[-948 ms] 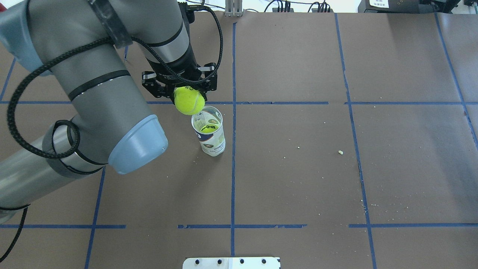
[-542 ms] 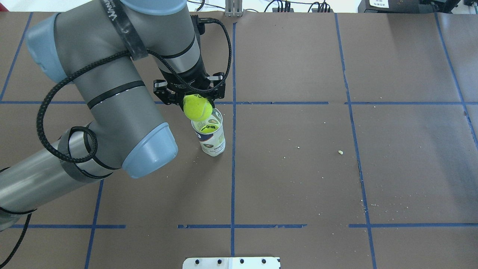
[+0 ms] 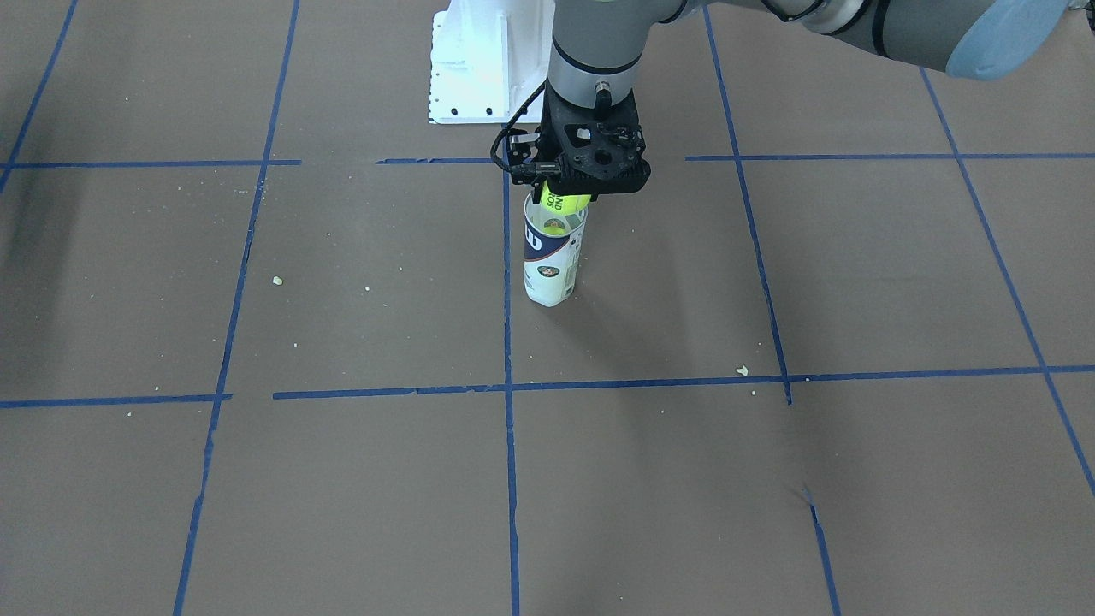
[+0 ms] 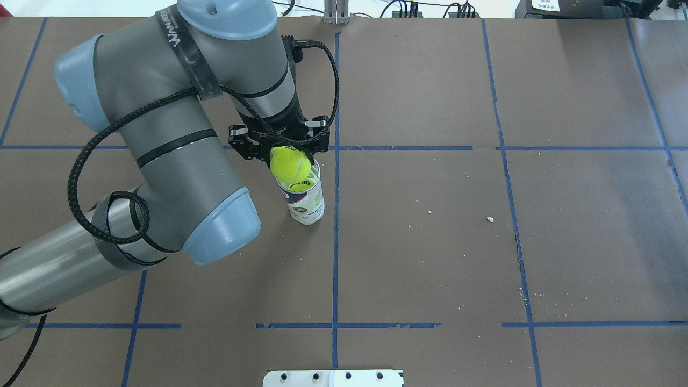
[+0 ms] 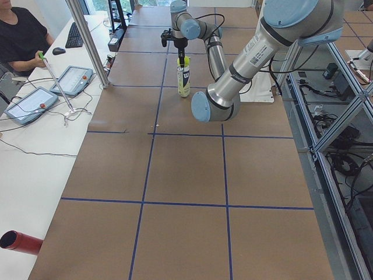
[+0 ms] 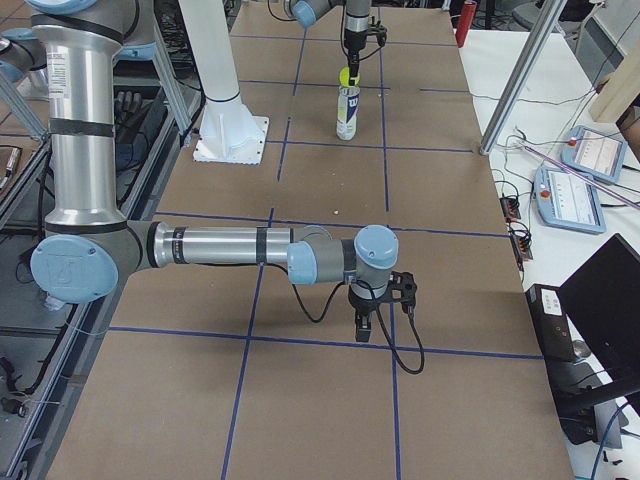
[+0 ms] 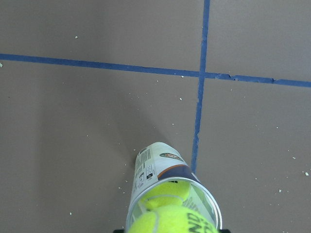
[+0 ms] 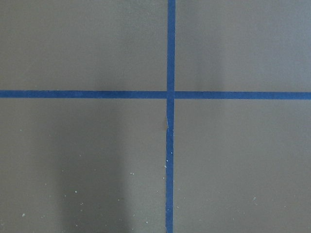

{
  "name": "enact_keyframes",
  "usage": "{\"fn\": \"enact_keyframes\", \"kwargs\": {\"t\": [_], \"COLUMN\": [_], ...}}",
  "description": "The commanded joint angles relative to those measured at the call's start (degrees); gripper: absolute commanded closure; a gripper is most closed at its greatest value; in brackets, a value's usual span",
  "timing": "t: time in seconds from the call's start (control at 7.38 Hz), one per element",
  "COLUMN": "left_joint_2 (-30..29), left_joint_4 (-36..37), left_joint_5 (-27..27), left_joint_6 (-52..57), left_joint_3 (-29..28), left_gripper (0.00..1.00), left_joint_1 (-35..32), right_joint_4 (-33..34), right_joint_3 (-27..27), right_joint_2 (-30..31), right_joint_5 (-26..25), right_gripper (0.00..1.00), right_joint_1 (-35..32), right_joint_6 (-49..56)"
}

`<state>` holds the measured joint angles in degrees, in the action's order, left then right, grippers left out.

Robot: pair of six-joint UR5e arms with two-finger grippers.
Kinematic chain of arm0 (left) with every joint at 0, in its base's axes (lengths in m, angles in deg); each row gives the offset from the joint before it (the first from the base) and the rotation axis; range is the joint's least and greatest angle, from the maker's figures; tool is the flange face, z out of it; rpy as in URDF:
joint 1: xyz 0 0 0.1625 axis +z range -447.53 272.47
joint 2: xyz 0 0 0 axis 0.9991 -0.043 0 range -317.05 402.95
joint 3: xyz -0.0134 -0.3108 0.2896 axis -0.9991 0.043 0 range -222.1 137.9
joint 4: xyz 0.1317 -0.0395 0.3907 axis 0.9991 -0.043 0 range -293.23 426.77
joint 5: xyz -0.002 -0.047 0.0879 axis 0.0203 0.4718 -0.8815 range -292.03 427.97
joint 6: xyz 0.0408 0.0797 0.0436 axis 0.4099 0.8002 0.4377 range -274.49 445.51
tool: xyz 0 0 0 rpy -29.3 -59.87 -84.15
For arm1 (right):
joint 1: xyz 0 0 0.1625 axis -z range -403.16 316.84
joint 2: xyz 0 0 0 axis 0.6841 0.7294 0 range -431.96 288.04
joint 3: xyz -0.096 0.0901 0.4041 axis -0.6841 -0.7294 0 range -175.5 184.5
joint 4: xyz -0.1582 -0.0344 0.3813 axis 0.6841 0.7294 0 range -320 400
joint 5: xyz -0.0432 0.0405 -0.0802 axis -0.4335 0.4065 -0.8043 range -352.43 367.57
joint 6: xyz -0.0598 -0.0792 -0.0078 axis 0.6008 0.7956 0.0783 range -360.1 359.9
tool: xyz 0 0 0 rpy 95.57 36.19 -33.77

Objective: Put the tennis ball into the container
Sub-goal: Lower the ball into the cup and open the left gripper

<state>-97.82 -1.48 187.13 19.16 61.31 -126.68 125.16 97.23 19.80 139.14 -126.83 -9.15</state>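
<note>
Yellow-green tennis ball: gripped in the left claw right at the mouth of the container. No view shows whether its underside has passed the rim.
Key relation: in the wrist view the ball sits over the open mouth. In the overhead view it overlaps the rim toward 11 o'clock, which may be only the camera's slant. The way in is straight down.
Container axis: upright on the worktop, long axis vertical, mouth up. Its bore looks barely wider than the ball, so centring matters.
Inside the container: a second yellow ball seems to lie lower in the tube, and there appears to be room above it.
Left claw state: clenched on the tennis ball, with dark fingers flanking it and the wrist pointing down.
Right claw: seen only in a side view, well apart from the container, so open or clenched cannot be told. Its wrist camera shows only tape lines.
Nearer arm: the left one, already over the container.
Edges: a blue tape line runs just beside the container at 3 o'clock, and the white pedestal stands well apart.
Risk, as a judgement: an off-centre release could catch the rim and tip the light container.
</note>
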Motion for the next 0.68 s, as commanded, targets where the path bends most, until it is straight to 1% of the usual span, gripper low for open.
{"fn": "enact_keyframes", "kwargs": {"t": [0.0, 0.27, 0.41, 0.54], "left_joint_2": [-0.1, 0.1, 1.4, 3.2], "left_joint_4": [-0.2, -0.1, -0.2, -0.2], "left_joint_5": [0.0, -0.1, -0.2, -0.2], "left_joint_6": [0.0, 0.0, 0.5, 0.6], "left_joint_3": [0.5, 1.8, 3.4, 6.7], "left_gripper": [0.00, 0.00, 0.00, 0.00], "left_joint_1": [0.0, -0.1, -0.1, -0.1], "right_joint_4": [0.0, 0.0, 0.0, 0.0], "right_joint_3": [0.0, 0.0, 0.0, 0.0], "right_joint_2": [0.0, 0.0, 0.0, 0.0], "right_joint_5": [0.0, 0.0, 0.0, 0.0], "right_gripper": [0.00, 0.00, 0.00, 0.00], "right_joint_1": [0.0, 0.0, 0.0, 0.0], "right_joint_6": [0.0, 0.0, 0.0, 0.0]}}
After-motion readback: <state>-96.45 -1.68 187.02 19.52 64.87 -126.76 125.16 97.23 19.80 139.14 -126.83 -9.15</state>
